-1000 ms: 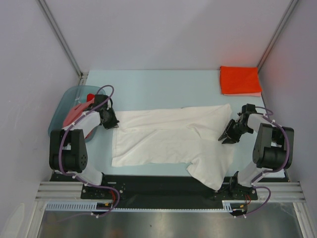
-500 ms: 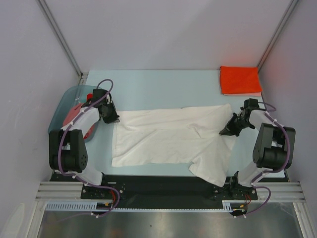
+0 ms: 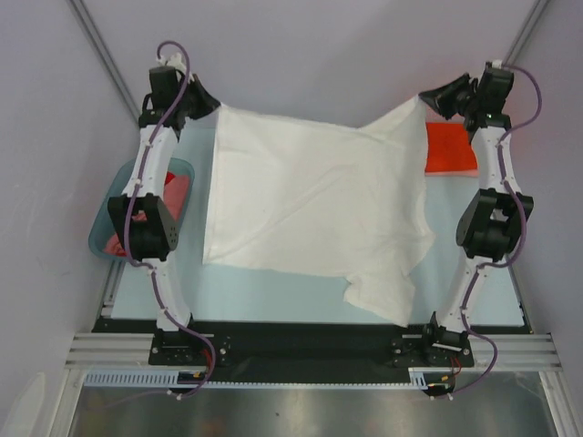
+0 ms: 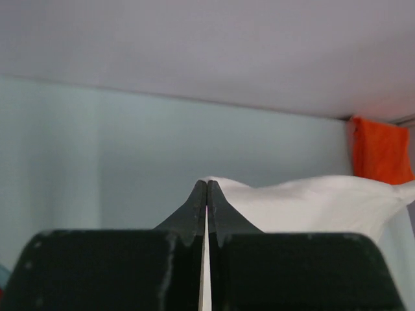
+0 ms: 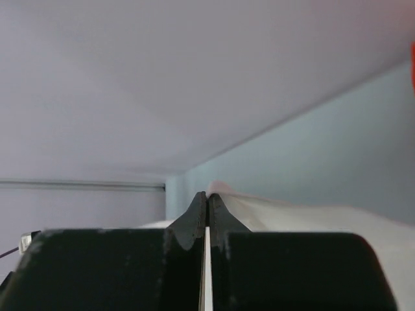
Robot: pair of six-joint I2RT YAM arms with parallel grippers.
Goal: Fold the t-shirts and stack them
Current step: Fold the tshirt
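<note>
Two pincers, both clamped shut: left pincer [image 3: 213,104] and right pincer [image 3: 425,96] each pinch a corner of the one big white cloth t-shirt [image 3: 310,196] stretched between them. One folded orange-red tee [image 3: 453,150] just below the right pincer is half hidden. The red cloth [image 3: 178,191] in the blue-grey plastic basin [image 3: 100,226] is too covered by the arm to count.

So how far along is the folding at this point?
Done: one orange-red t-shirt lies folded at the far right of the table. In hand: the left gripper and right gripper each pinch a far corner of the white t-shirt, lifted and spread, not yet folded. Left: fold and stack it, plus the red shirts in the basin.
</note>
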